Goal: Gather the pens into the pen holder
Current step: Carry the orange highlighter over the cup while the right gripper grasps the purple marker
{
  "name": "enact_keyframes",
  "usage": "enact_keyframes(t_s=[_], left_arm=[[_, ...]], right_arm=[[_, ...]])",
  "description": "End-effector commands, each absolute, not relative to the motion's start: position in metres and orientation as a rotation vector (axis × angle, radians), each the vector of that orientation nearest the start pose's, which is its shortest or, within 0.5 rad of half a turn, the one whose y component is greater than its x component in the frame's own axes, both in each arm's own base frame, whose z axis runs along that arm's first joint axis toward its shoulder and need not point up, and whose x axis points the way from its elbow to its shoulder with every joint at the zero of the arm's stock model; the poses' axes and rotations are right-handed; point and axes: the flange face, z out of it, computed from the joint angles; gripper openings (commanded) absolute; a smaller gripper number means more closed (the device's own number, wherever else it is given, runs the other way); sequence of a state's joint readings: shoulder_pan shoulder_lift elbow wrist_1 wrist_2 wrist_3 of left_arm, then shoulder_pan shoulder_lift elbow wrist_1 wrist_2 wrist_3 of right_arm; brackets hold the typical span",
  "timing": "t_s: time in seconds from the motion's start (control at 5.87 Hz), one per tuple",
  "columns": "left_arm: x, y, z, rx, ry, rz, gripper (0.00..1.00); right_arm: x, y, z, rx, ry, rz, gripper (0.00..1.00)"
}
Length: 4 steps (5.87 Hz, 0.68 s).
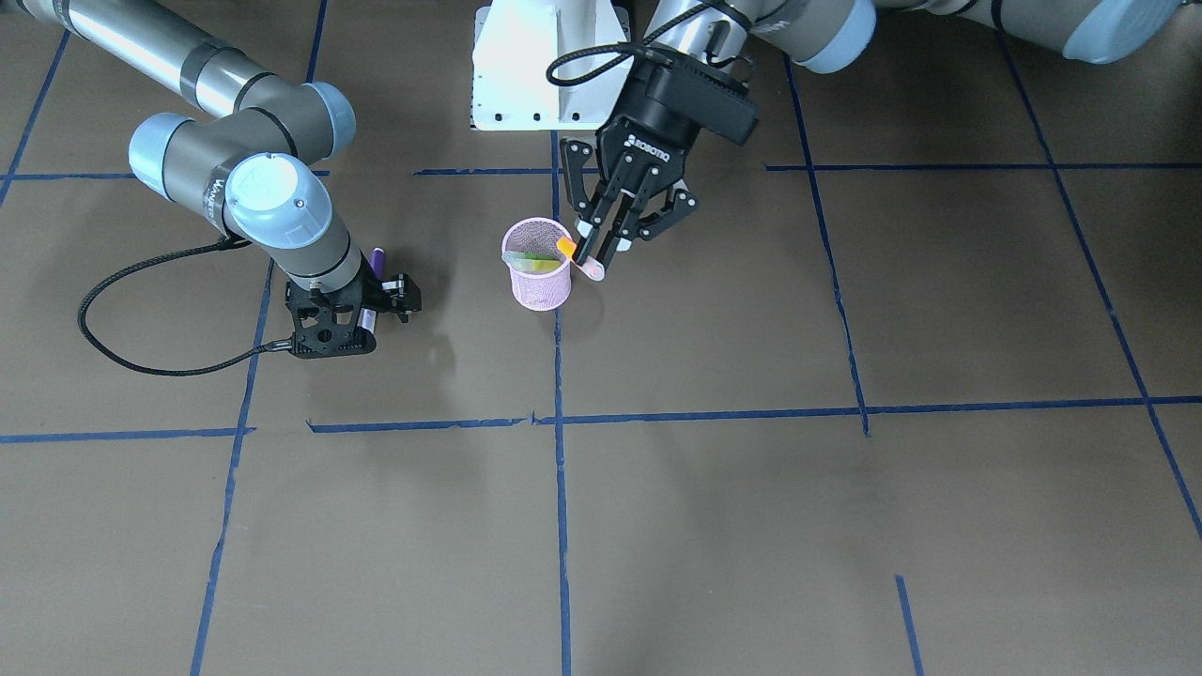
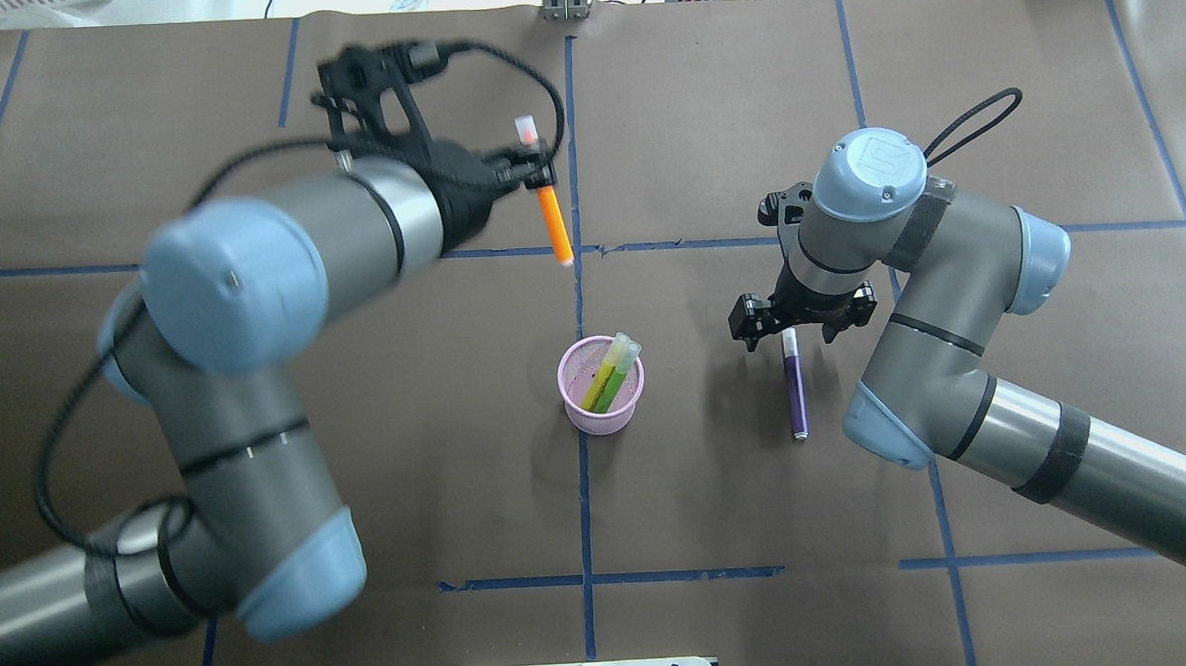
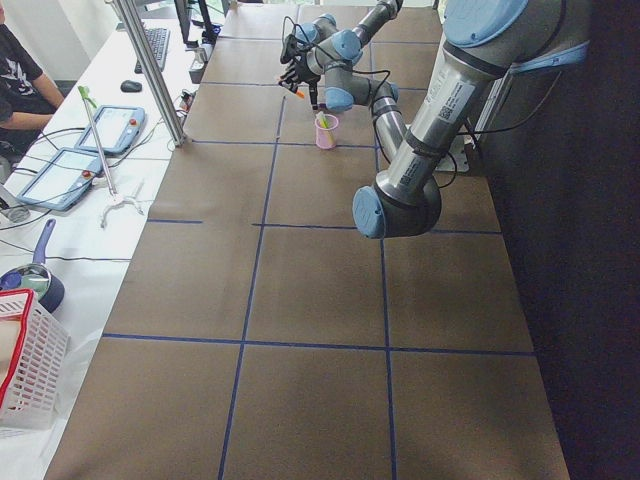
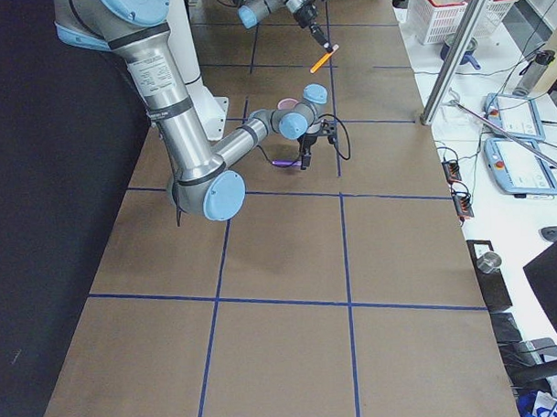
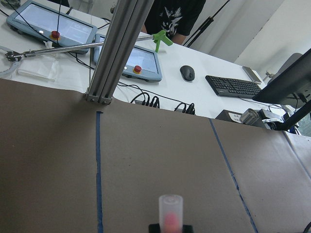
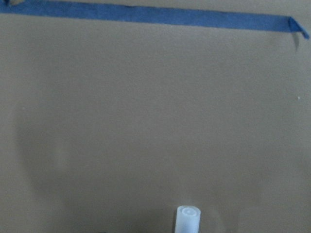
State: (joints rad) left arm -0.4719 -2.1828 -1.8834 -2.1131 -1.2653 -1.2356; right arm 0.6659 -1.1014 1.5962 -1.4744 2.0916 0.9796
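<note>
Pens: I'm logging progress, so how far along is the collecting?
Done: two yellow-green pens stand in the pink pen holder. In hand: the left gripper holds the orange pen in the air, outside the holder. Left: the purple pen lies on the table, with the right gripper at its cap end.

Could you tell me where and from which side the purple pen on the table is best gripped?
Grip the purple pen across its barrel near the middle, straight down from above: it lies flat on the table, long sides free.
</note>
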Motion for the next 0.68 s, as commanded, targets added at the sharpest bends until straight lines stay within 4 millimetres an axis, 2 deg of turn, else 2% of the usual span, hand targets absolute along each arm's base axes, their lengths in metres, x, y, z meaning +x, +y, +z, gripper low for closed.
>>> enact_keyframes(t_s=[0.0, 0.17, 0.51], left_arm=[[0.489, -0.351, 0.132, 0.870, 1.209, -0.382, 0.00], [0.507, -0.336, 0.141, 0.907, 1.203, -0.408, 0.00], [0.532, -0.333, 0.154, 0.907, 1.162, -0.399, 0.00]], right_arm=[[-0.474, -0.477, 0.367, -0.076, -0.776, -0.082, 1.00], [-0.474, -0.477, 0.367, -0.076, -0.776, -0.082, 1.00], [-0.473, -0.477, 0.366, -0.076, -0.777, -0.081, 1.00]])
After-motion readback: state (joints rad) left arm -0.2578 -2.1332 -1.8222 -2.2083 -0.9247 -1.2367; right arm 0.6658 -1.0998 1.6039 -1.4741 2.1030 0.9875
